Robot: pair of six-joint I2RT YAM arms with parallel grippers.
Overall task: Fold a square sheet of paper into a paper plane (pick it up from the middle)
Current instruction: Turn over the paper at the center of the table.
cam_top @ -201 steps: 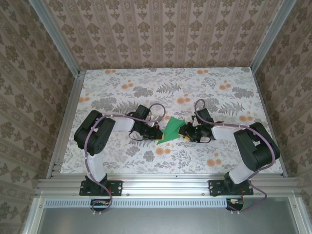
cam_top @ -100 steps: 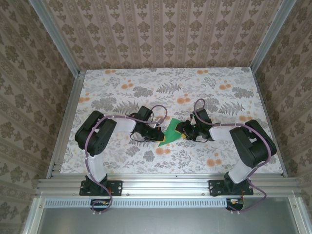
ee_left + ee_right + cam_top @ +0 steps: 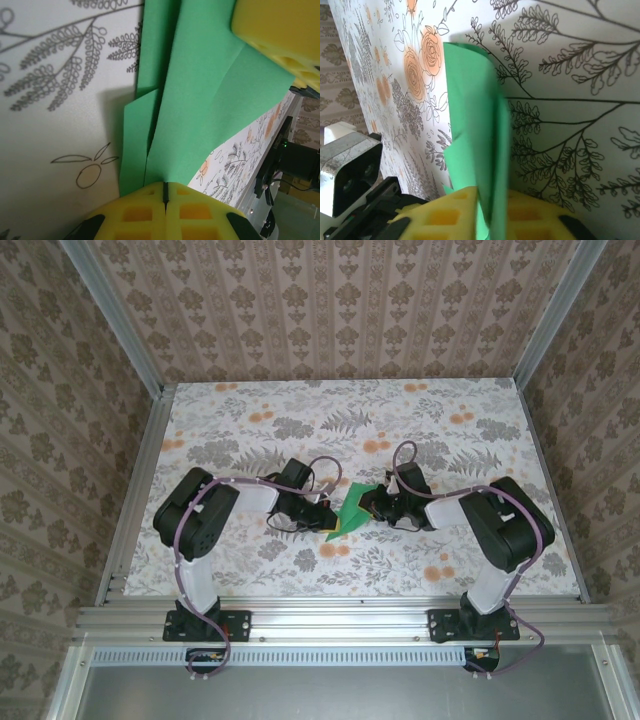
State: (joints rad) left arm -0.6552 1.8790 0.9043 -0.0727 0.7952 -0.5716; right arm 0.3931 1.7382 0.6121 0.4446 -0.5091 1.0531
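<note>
**A:** Right arm (image 3: 500,530) has swung in toward the middle over the last second. From above, the green paper (image 3: 352,508) looks narrower than it did, bunched between the two arms.

**B:** Where does it sit, and who has hold of it?

**A:** Over the middle of the desk (image 3: 450,430), gripped at both ends. The left fingers (image 3: 140,215) are pressed together on one end, and the layered sheet comes straight out of the seam between the pads. The right fingers (image 3: 445,212) pinch the opposite end, with the paper running on edge between them. Shadows under it suggest that most of it is off the surface.

**B:** What worries you from here?

**A:** Both ends are clamped on thin paper. If the arms draw apart, I'd expect a tear at a pad or one end slipping out. If they crowd closer, the sheet buckles and picks up a stray crease. The flaps near the left pads also don't line up, so pressing now would likely set a crooked fold.
</note>
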